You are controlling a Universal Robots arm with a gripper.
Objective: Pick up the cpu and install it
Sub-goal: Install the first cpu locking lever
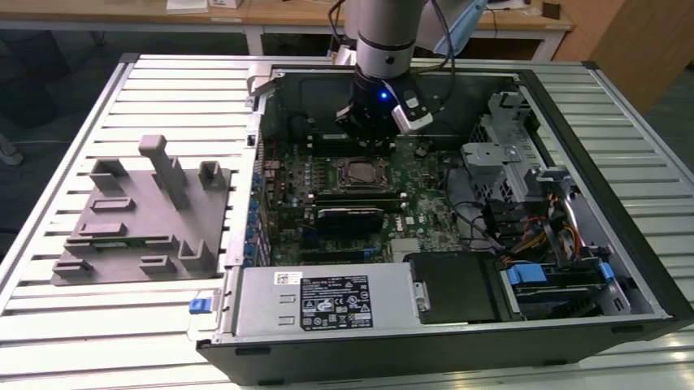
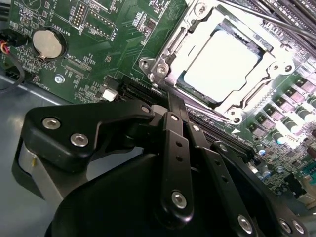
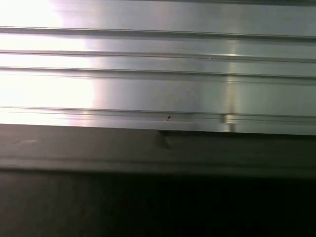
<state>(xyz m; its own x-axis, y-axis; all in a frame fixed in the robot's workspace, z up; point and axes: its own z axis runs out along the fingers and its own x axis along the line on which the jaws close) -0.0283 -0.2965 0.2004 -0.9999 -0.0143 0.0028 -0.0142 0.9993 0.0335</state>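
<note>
The cpu (image 2: 224,61) lies flat in the metal socket frame (image 2: 163,64) on the green motherboard, its pale silvery top showing. In the exterior view the cpu (image 1: 359,171) sits mid-board inside the open computer case. My gripper (image 1: 375,145) hangs just above the board, a little behind the socket. In the second wrist view the black fingers (image 2: 174,106) come together into one narrow tip beside the socket's corner, and my gripper (image 2: 173,98) is shut with nothing held. It is apart from the cpu.
The case walls (image 1: 607,203) ring the board. A power supply (image 1: 325,301) sits at the front, with drive bays and cables (image 1: 542,244) on the exterior view's right. A grey fixture block (image 1: 141,219) with upright posts stands on the slatted table (image 3: 158,74). A coin battery (image 2: 48,43) is on the board.
</note>
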